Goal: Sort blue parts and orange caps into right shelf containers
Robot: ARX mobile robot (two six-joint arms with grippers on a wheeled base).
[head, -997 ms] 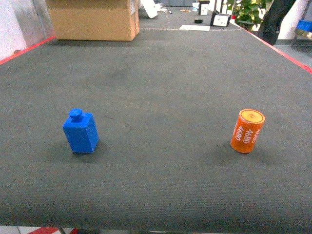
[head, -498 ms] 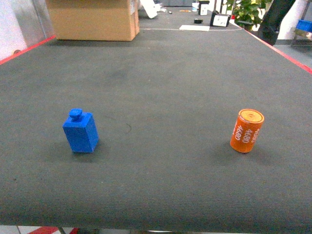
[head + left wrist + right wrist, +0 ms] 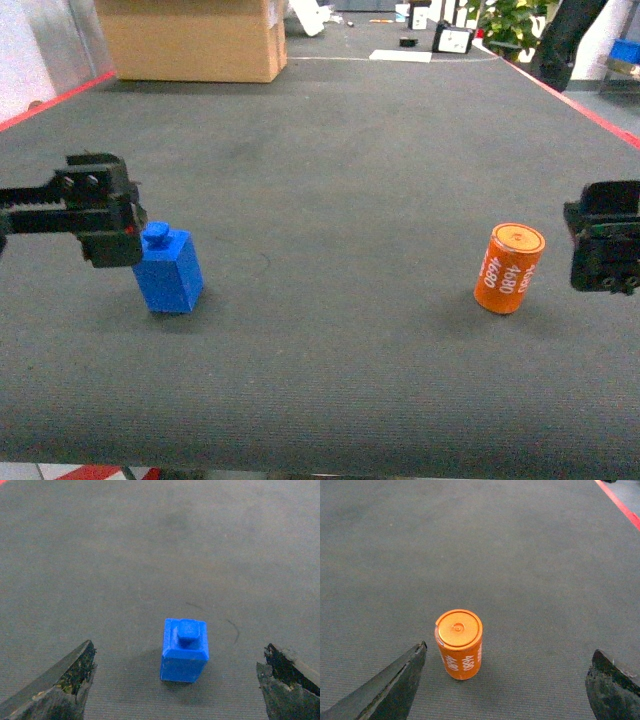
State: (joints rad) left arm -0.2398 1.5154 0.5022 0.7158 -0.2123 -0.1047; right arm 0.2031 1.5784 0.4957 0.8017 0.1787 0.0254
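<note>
**Both claws arrive over their targets**

The dark table [image 3: 330,180] has gained two arms since a second ago, when neither was in the head view. That suggests the reach for both pickups is under way. At the far left edge stands a cardboard box [image 3: 190,40], well apart from the work and no obstacle. The containers are not in view.

The left claw [image 3: 100,212] hangs just beside the blue part [image 3: 167,268], spread wide and empty. The right claw [image 3: 605,250], equally wide and empty, sits just right of the upright orange can [image 3: 509,268]. Nothing blocks either approach.
</note>
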